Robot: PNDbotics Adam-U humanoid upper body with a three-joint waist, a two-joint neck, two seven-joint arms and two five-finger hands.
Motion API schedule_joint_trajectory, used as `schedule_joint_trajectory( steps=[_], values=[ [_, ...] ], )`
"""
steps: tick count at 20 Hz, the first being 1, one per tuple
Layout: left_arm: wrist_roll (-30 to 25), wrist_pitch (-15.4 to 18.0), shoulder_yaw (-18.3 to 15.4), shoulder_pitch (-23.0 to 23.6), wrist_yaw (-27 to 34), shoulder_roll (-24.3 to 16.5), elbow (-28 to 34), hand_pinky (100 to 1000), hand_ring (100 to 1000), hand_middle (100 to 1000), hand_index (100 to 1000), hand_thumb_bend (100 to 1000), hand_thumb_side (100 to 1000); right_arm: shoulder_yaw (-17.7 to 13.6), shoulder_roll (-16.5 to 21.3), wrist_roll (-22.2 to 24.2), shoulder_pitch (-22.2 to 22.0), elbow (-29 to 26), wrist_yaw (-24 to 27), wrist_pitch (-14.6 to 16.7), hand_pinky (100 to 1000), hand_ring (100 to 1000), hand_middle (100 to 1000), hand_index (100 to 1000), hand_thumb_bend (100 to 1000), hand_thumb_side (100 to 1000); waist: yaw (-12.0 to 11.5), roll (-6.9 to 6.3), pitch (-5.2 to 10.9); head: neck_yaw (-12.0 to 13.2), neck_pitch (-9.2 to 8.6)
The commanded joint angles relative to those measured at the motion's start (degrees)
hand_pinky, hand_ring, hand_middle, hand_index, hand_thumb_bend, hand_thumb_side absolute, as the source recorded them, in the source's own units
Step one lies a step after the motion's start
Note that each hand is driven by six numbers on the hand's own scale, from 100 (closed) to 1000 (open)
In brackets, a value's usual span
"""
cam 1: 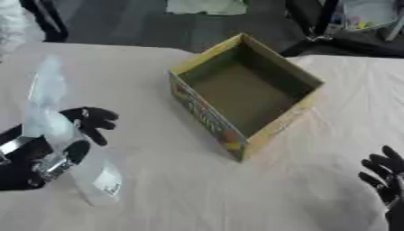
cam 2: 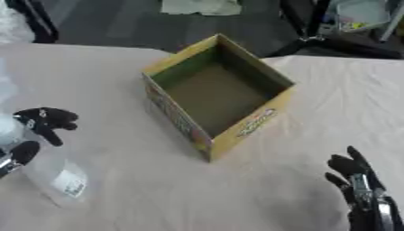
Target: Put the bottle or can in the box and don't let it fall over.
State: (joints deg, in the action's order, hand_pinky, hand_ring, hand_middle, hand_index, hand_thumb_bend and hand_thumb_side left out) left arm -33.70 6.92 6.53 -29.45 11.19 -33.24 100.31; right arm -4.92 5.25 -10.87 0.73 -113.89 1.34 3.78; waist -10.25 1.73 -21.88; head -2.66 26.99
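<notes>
A clear plastic bottle [cam 1: 67,135] with a white label near its base stands at the left of the table, its pale top reaching up to about the table's far edge. My left hand [cam 1: 75,131] is open round its middle, fingers on the far side and thumb on the near side. An open yellow cardboard box [cam 1: 245,90] with printed sides sits in the middle of the table, turned corner-on, and nothing is inside it. At the lower right my right hand [cam 2: 359,180] rests open with its fingers up, well away from the box.
A beige cloth [cam 1: 189,189] covers the table. Beyond the far edge lie a dark floor, black stand legs [cam 1: 315,27] and a pale sheet [cam 1: 207,6]. Bare cloth lies between the bottle and the box.
</notes>
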Motion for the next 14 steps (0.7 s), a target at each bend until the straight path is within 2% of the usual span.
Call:
schedule_joint_trajectory(
  steps=[1, 5, 14],
  values=[
    [0.07, -0.56, -0.07, -0.72, 1.27, -0.48, 0.32, 1000, 804, 817, 606, 100, 574, -0.33, 0.26, -0.13, 0.21, -0.7, 0.52, 0.06, 821, 856, 995, 743, 100, 844, 0.09, -0.19, 0.88, 0.09, -0.83],
    [0.31, -0.74, 0.02, -0.78, 2.37, -0.22, -0.12, 983, 753, 762, 550, 100, 569, -0.32, 0.2, -0.14, 0.24, -0.7, 0.55, 0.08, 821, 856, 995, 743, 100, 842, 0.14, -0.13, 0.85, 0.08, -0.89],
    [1.0, -1.68, 0.34, -1.11, 4.46, 0.66, -1.67, 844, 625, 648, 517, 100, 567, -0.34, -0.06, -0.13, 0.25, -0.7, 0.49, 0.26, 821, 856, 993, 743, 100, 840, 0.31, 0.09, 0.74, 0.12, -1.15]
  ],
)
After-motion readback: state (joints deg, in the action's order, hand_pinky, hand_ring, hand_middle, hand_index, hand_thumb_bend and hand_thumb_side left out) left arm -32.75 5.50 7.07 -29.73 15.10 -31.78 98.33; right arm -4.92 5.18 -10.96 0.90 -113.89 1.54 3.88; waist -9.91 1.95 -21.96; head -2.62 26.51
